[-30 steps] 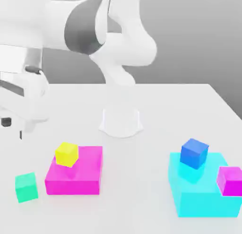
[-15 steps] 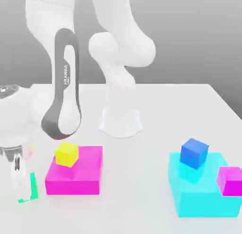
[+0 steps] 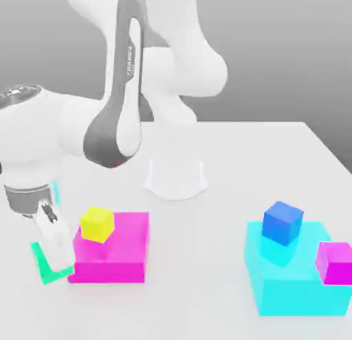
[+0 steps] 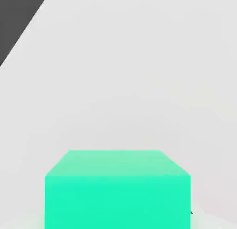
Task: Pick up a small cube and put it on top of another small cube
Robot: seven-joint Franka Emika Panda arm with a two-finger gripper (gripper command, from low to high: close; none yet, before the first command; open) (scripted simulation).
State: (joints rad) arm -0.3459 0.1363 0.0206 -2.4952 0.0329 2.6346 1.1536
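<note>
While lifting the small teal-green cube (image 3: 47, 264) beside the big magenta block (image 3: 110, 248), on that block's side toward the exterior view's left, pincer (image 3: 49, 230) low over the cube, 1 finger (image 3: 48, 220) visible against it. Closed on the cube. Cube held off the tabletop (image 3: 199, 263), just beside the magenta block, close under the hand camera (image 4: 117, 191). Yellow cube (image 3: 96, 224) atop the magenta block, near the pincer; blue cube (image 3: 282, 222) atop the big cyan block (image 3: 295, 277), well apart. Likely risks: clipping the magenta block's edge on the lift, given the cube so close to it; knocking the yellow cube off while carrying across; slipping from an off-centre grip, leaving the cube tilted on release.
</note>
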